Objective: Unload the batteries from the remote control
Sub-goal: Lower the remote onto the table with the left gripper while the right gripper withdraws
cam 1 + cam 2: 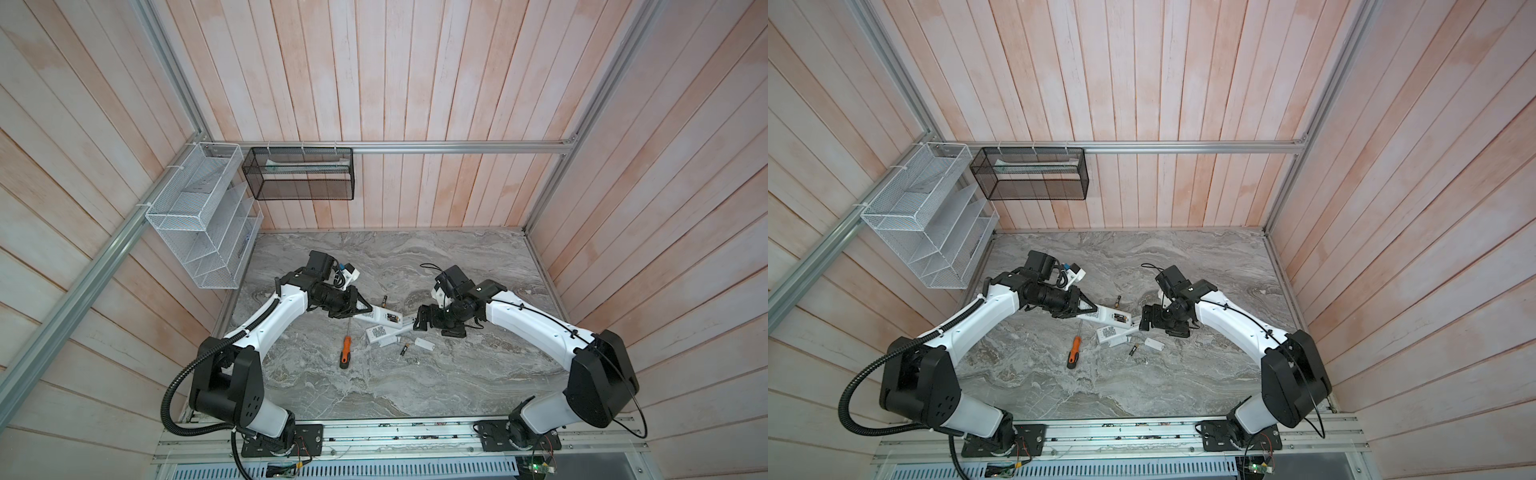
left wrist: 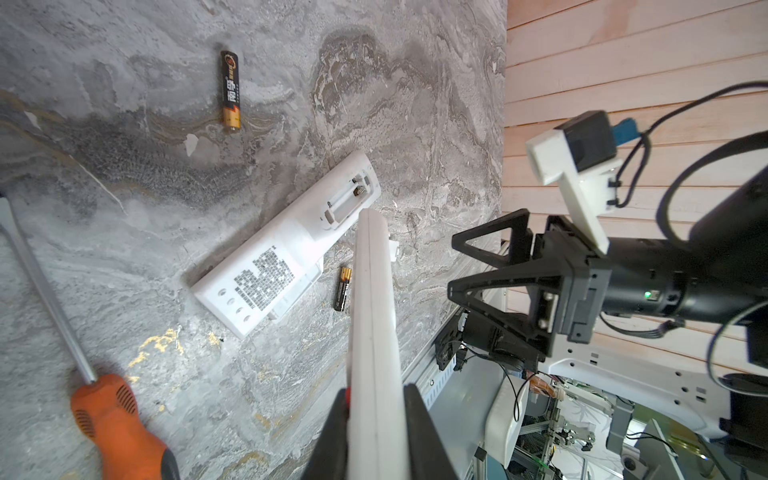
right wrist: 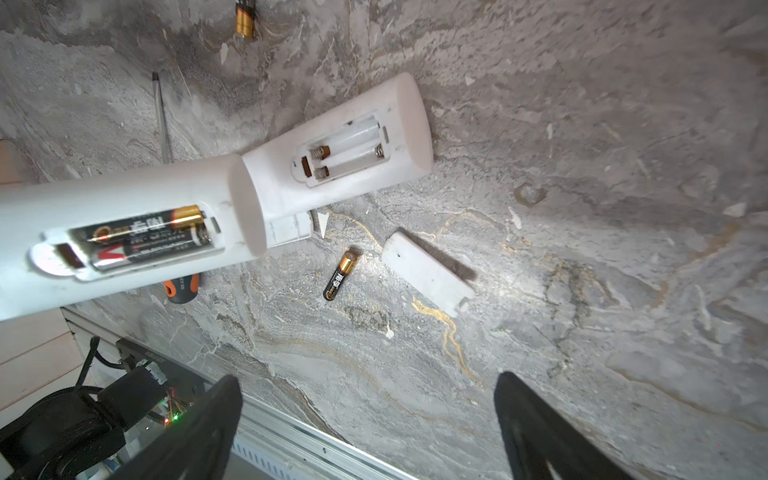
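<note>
An orange-handled screwdriver [image 1: 345, 354] lies on the grey marble table [image 1: 457, 382], left of centre in both top views, with its shaft pointing toward the back wall. At upper left, a white wire-mesh organiser [image 1: 195, 216] and a black mesh basket [image 1: 299, 174] hang from aluminium rails [image 1: 457, 146] against pale wooden planks [image 1: 415, 83].
</note>
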You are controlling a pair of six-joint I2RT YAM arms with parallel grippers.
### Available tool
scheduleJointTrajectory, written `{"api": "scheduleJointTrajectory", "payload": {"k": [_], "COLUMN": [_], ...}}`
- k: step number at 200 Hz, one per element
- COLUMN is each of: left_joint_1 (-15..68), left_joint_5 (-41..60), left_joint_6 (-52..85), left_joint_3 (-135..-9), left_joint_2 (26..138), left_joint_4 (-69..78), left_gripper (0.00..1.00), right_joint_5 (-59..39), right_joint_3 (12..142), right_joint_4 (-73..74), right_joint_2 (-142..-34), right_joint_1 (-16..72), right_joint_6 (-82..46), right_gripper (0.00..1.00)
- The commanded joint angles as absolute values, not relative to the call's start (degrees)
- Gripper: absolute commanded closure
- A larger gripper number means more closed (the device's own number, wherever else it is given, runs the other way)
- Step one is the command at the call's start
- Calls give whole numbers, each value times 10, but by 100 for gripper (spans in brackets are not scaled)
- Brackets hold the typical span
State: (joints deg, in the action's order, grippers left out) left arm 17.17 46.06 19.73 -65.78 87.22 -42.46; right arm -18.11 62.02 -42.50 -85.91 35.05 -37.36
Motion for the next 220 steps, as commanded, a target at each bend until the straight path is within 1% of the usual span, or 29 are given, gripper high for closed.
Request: {"api": "scheduleJointTrajectory", "payload": {"k": [1, 33, 63, 86, 131, 165, 184, 220], "left_joint_1": [168, 157, 138, 121, 103, 78, 74, 59], "left_joint_5": [459, 470, 465, 488, 513, 514, 533, 538], "left_joint_6": [202, 214, 220, 229, 248, 250, 248, 257], "left_joint_3": [-663, -644, -623, -599, -561, -554, -547, -526], "left_joint_2": [868, 850, 827, 811, 779, 761, 759, 751], "left_joint_4": [-411, -397, -391, -375, -350, -355, -353, -338], "left_gripper": [100, 100, 100, 100, 100, 100, 100, 100], "right_joint_5": [-227, -268, -303, -325, -384, -366, -375, -378], "right_joint_3": [586, 571, 588, 600, 608, 631, 630, 621], "right_joint_4": [-380, -337, -300, -291, -216, -263, -252, -238], "right_joint_2": [-847, -838, -830, -838, -834, -851, -849, -838], "right_joint_1": [348, 341, 340, 340, 341, 345, 347, 349], "right_joint_6": [-385, -382, -364, -354, -366, -351, -357, -370], "right_gripper": [6, 7, 8, 8, 8, 8, 8, 8]}}
